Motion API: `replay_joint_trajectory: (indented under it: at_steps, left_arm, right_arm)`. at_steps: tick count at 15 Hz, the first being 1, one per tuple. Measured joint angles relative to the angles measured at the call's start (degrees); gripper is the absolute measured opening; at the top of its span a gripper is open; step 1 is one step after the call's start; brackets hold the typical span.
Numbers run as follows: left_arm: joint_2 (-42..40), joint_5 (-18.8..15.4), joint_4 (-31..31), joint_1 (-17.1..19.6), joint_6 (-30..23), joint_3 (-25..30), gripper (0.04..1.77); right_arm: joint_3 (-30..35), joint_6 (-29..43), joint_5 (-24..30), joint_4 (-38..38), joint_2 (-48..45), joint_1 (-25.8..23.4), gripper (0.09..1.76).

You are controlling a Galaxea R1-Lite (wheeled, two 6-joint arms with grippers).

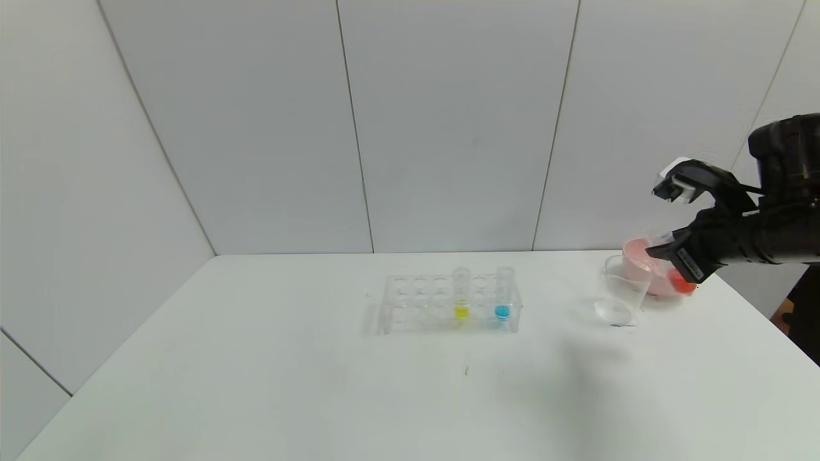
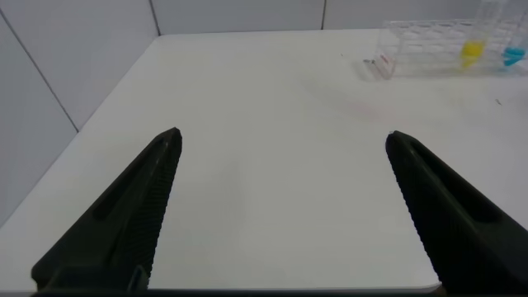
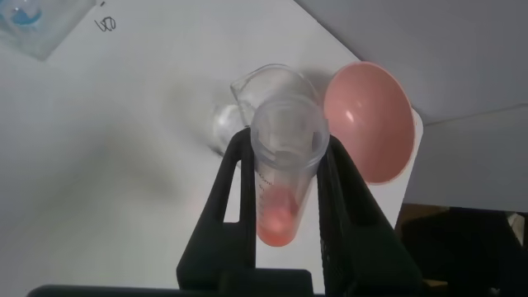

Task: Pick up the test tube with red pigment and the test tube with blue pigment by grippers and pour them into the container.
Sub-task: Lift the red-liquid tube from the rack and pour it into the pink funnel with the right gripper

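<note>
Right end effector [image 3: 285, 186] is clenched on our red tube [image 3: 283, 177], tipped just above the beaker [image 1: 620, 291] near the pink bowl [image 1: 647, 259]. We'd keep the mouth over the rim and tilt slowly. Blue tube [image 1: 504, 294] sits in the rack [image 1: 410, 302]; left end effector [image 2: 280, 214] hangs released over the counter [image 1: 256, 384].

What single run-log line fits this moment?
right gripper: holds red tube tilted above beaker | left gripper: open, idle | blue tube: racked

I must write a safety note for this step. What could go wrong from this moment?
1. The right gripper holds the test tube with red pigment tilted near the container; pigment may miss the narrow opening.
2. The pink bowl stands right beside the container, so the pour could land there.
3. The light container could be knocked over.
</note>
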Motion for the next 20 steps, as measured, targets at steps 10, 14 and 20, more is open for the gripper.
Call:
replay_joint_trajectory:
  at_steps: [10,14,20]
  left_arm:
    - [0.0,0.0,0.0,0.0,0.0,0.0,1.76]
    - [0.0,0.0,0.0,0.0,0.0,0.0,1.76]
    - [0.0,0.0,0.0,0.0,0.0,0.0,1.76]
  right_arm:
    - [-30.0,-9.8,-4.9,33.2,12.3,-5.0,0.50]
    - [-39.8,-12.8,-7.0,41.7,16.9,-5.4,0.50]
    - [-42.3,-20.4,-7.1,39.6,21.3,-5.5,0.50]
